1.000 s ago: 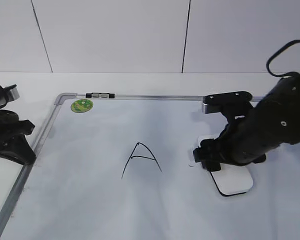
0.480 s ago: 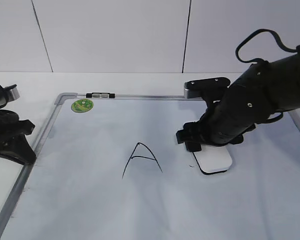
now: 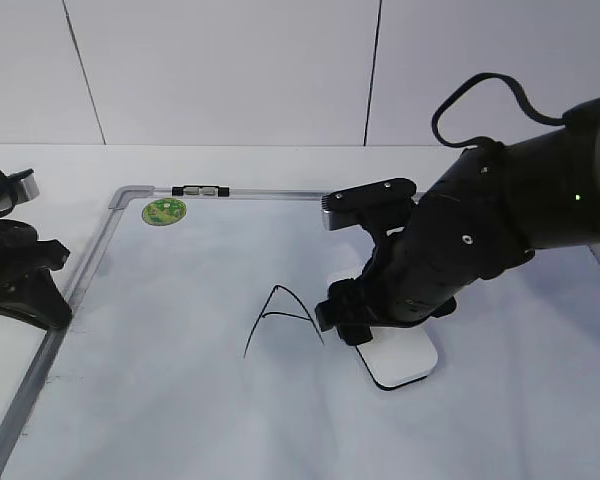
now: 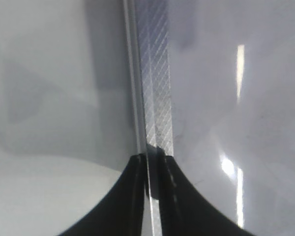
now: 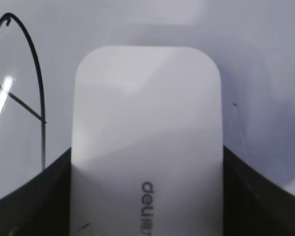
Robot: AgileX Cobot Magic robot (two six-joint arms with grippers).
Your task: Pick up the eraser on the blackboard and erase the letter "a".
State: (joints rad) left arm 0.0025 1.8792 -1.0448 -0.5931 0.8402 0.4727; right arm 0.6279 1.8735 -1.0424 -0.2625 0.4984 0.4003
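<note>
The right arm [image 3: 480, 240] is reaching in from the right edge of the exterior view, bent downward at the wrist, with a black cable looping above it. Its right gripper [image 5: 146, 196] is clamping the eraser [image 5: 146, 142] between two dark fingers [image 5: 34, 187], one pressing on each long side. The left gripper [image 4: 155, 196] is sitting low at the left side, its two dark jaws pinching the metal frame [image 4: 157, 98] of the blackboard [image 3: 230, 400].
</note>
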